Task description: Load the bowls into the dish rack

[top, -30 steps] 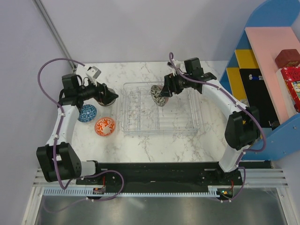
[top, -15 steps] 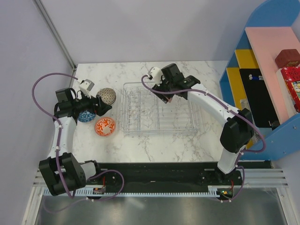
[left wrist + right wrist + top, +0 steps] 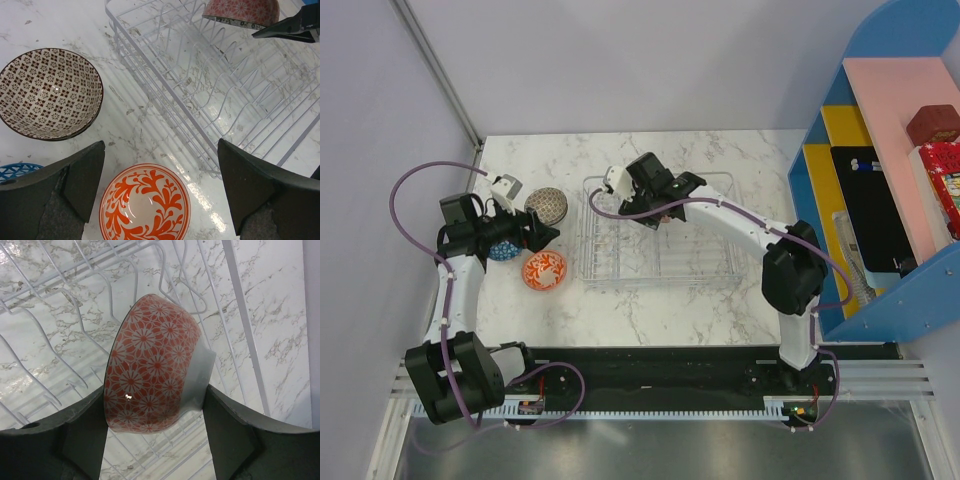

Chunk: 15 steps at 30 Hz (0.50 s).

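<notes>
My right gripper (image 3: 155,427) is shut on a red flower-patterned bowl (image 3: 156,367), one finger on its rim and the other on its white foot. The bowl is held on edge above the wires of the clear dish rack (image 3: 60,315). From above, this gripper (image 3: 632,203) hangs over the rack's (image 3: 660,262) middle. My left gripper (image 3: 160,192) is open above an orange-and-white bowl (image 3: 145,202) on the table. A brown lattice bowl (image 3: 50,93) and a blue bowl (image 3: 14,171) lie beside it, left of the rack (image 3: 210,95).
The three loose bowls (image 3: 544,269) (image 3: 548,205) (image 3: 503,248) cluster on the marble table left of the rack. A blue shelf unit (image 3: 885,170) with coloured items stands at the right edge. Purple cables loop off both arms.
My right arm has lowered the red bowl a little over the middle of the rack. My left gripper has drawn back off the lattice bowl and now hovers over the orange one.
</notes>
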### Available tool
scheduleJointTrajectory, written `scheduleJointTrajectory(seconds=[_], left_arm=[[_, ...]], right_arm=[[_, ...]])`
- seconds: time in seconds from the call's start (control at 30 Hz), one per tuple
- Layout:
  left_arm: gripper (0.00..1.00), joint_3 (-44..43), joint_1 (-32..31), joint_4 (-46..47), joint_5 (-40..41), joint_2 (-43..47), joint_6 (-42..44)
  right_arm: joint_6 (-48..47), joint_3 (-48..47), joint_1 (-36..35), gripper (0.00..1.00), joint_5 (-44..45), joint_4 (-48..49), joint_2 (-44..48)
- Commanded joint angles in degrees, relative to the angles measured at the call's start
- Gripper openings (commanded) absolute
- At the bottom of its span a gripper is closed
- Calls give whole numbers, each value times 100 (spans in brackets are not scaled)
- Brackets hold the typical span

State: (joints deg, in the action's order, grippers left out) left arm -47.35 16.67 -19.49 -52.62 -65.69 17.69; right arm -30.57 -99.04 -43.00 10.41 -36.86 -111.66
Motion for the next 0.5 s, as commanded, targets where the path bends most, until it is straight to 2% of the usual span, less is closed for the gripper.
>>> scheduleJointTrajectory(seconds=[0.0, 0.47], left_arm=[[100, 51, 30, 235, -161, 92, 164], [100, 103, 38, 287, -143, 127, 156]], right_arm=[[-221, -501, -59, 0, 206, 329, -49], [-547, -888, -402, 0, 251, 302, -594]])
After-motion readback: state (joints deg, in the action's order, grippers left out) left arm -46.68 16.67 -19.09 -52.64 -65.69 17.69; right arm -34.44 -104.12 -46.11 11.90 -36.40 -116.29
